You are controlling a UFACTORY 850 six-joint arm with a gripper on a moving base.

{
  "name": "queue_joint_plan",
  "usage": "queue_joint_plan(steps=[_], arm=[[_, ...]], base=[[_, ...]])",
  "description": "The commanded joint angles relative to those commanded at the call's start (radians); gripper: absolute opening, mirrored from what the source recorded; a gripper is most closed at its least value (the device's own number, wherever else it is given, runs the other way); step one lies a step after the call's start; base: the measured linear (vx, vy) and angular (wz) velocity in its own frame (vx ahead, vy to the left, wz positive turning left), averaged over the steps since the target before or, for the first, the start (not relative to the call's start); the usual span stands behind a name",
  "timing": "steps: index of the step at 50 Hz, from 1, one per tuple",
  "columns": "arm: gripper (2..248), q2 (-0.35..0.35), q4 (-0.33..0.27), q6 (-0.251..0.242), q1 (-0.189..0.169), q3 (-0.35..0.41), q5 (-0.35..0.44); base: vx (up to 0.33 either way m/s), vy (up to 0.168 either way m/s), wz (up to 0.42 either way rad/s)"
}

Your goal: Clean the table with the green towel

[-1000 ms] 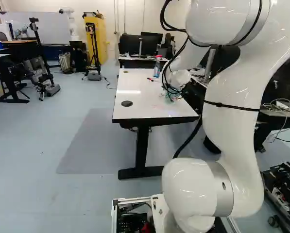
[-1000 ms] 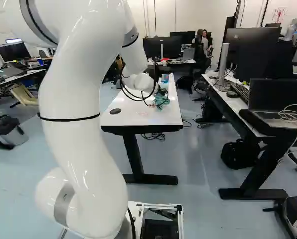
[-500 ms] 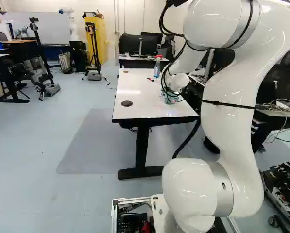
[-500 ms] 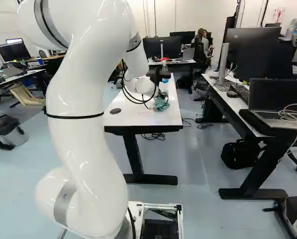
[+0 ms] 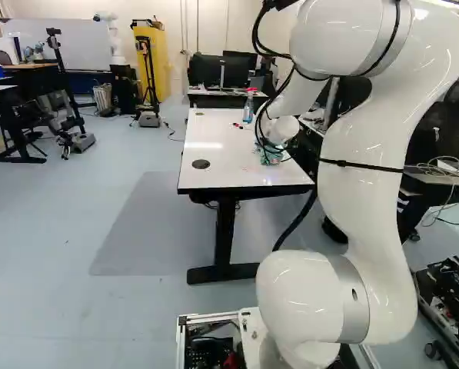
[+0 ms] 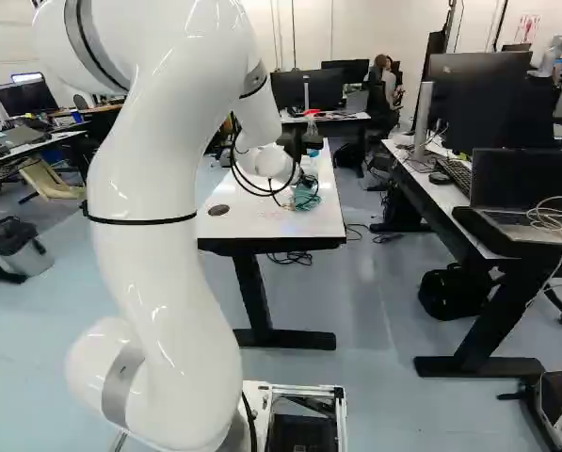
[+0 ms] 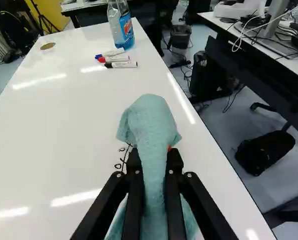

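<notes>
the black two-finger gripper (image 6: 302,181) is clenched around a bunched, pale green cloth towel (image 7: 149,125), pinching it from both sides. the towel bulges out ahead of the fingertips, over a glossy white rectangular table (image 7: 64,125), and more of it spreads beneath the fingers. small black handwritten marks (image 7: 123,157) lie just beside one fingertip. well ahead of the gripper (image 7: 153,161) are three white-barrelled plastic markers (image 7: 121,64), with a clear plastic bottle of blue liquid (image 7: 122,25) just beyond.

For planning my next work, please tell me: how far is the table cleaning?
Done: the towel is in the gripper. In hand: it lies on the table beside black marks, probably mid-wipe. Left: wiping off those marks; anything under it is hidden.
</notes>
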Motion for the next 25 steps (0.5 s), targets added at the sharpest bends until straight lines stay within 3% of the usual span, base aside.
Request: queue_joint_plan(steps=[25], arm=[[47, 0.0, 0.0, 0.0, 0.0, 0.0, -0.053]], base=[[0.0, 0.0, 0.0]])
